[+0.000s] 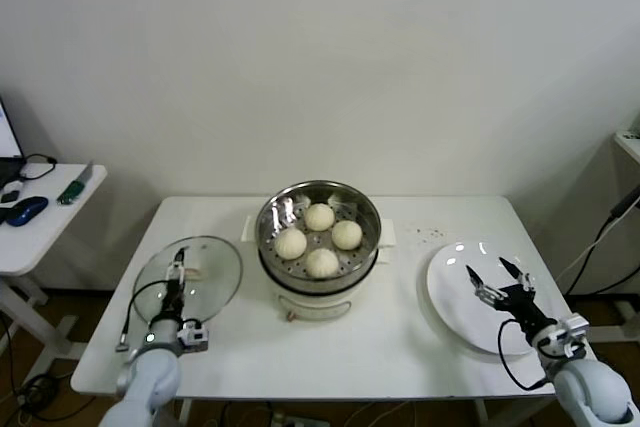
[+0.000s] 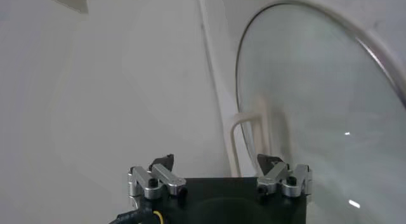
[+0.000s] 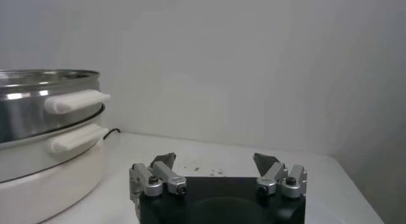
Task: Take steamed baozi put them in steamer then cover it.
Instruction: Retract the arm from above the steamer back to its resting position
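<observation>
The head camera looks down from high up at the whole table [image 1: 400, 347]. Each wrist camera sits low and close: the left faces the cover [image 2: 317, 98], the right faces the steamer [image 3: 44, 105]. The head view shows both too.

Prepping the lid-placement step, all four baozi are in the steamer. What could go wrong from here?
1. The cover lies flat on the table, with the open left gripper over its handle; a shallow grasp on it may slip.
2. The steamer rim is raised, so a low carry could clip it.
3. Off-centre placement could press the baozi.

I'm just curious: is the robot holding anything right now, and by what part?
Nothing is held. The left tool hangs open over the glass lid; the right tool is open above the white plate.
</observation>
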Tool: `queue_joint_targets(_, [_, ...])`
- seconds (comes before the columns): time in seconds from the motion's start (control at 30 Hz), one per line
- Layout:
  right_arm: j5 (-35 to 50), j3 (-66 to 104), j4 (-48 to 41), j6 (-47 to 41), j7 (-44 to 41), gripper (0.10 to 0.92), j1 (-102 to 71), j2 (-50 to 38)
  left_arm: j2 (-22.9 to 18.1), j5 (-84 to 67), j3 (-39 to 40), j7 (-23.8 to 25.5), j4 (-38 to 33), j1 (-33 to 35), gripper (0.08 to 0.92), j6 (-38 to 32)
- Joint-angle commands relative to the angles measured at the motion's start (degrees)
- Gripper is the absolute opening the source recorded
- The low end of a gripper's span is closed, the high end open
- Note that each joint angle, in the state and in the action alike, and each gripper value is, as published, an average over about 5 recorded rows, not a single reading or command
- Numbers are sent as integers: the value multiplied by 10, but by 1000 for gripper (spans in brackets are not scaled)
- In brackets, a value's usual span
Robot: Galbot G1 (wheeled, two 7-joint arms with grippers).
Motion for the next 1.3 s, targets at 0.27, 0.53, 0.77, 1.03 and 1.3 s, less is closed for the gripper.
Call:
queue_joint_targets(0.27, [-30, 13, -3, 11, -15, 823, -21, 16, -1, -41, 10, -14, 65, -57, 823, 0])
queue_joint_targets(0.53, [-52, 12, -11, 17, -25, 823, -21, 27, -3, -66, 13, -37, 86, -77, 823, -6])
queue_joint_targets(0.77, [-72, 8, -19, 23, -33, 823, -21, 33, -5, -76, 15, -41, 89, -77, 732, -13])
queue_joint_targets(1.03, [-88, 5, -27, 29, -40, 823, -21, 40, -3, -81, 14, -37, 91, -75, 498, -23])
queue_joint_targets(1.3, [-97, 5, -28, 32, -42, 823, -22, 47, -5, -89, 14, -37, 89, -70, 290, -30])
